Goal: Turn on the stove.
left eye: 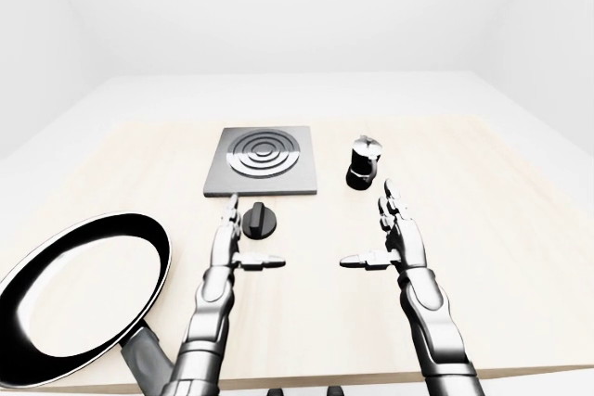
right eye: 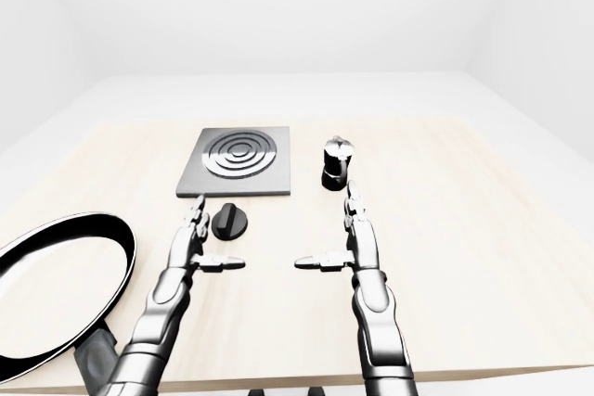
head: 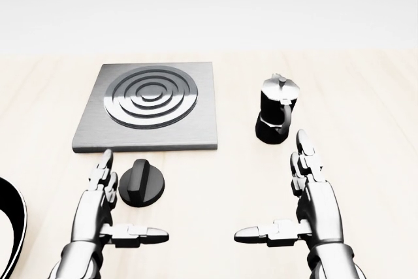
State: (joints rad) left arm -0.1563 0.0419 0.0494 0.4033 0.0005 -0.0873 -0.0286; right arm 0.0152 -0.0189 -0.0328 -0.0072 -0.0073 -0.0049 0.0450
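Note:
The stove (head: 150, 106) is a grey square plate with concentric rings, lying on the wooden table (left eye: 501, 192) at the upper middle of the head view. Its black round knob (head: 142, 184) lies on the table just below the plate's lower edge. My left hand (head: 132, 198) is open, its fingers (head: 101, 178) pointing up beside the knob's left side and its thumb stretched out below the knob. It does not grip the knob. My right hand (head: 271, 187) is open and empty to the right of the knob, below the pot.
A black moka pot (head: 276, 117) stands right of the stove, just above my right hand's fingertips. A large black frying pan (left eye: 79, 294) with a silver rim lies at the table's lower left. The table's near edge runs along the bottom of the left-eye view.

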